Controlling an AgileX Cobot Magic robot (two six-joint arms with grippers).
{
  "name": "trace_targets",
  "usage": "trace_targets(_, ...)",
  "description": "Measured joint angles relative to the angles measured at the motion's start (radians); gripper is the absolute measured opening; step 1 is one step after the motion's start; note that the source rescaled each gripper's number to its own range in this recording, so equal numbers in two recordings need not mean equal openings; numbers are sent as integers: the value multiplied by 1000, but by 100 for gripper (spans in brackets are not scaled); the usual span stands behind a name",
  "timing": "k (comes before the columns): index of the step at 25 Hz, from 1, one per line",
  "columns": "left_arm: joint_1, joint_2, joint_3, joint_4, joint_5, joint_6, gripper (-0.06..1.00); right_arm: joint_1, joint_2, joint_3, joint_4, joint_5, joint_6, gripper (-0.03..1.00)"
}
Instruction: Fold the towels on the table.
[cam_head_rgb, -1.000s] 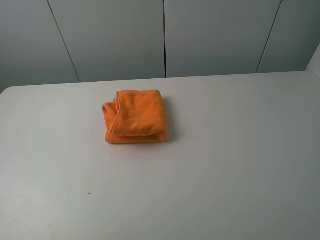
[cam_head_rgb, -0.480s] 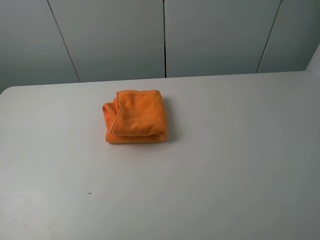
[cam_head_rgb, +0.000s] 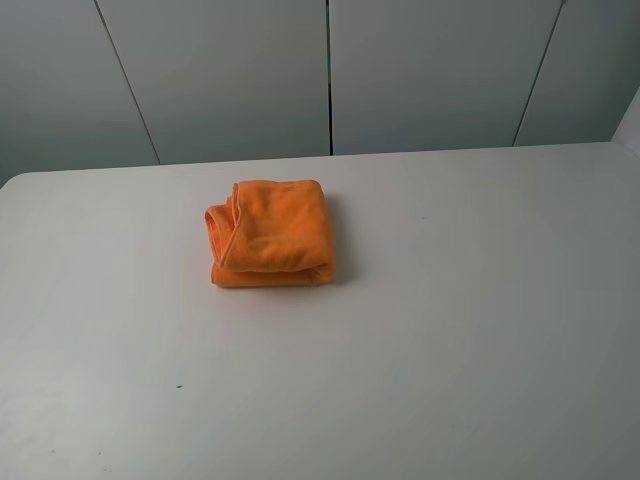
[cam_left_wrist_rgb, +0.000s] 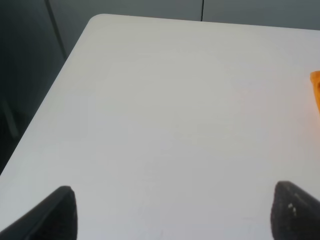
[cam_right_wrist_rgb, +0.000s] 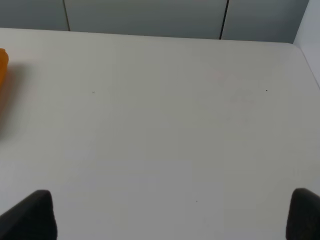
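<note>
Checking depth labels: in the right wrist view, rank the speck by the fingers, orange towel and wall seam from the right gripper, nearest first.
1. Dark speck, on the table just ahead of the right gripper.
2. Orange towel, farther out, toward the robot's left.
3. Wall seam, behind the table's far edge.

Each gripper shows 2 dark, rounded, matte fingertips.

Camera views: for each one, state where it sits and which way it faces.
Exterior high: mounted high, looking down on the table and folded towel; no arm shows.
Left wrist: on the left arm, facing the bare tabletop; left gripper fingertips spread wide.
Right wrist: on the right arm, likewise; right gripper spread wide.
Shared: each wrist view catches an orange sliver of the towel.
</note>
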Motion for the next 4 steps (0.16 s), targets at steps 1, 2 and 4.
trace_targets(1,0,0,0,0,0,0,100,0,0,0,0,0,0,100)
trace_targets(2,0,0,0,0,0,0,100,0,0,0,0,0,0,100)
trace_targets(4,0,0,0,0,0,0,100,0,0,0,0,0,0,100)
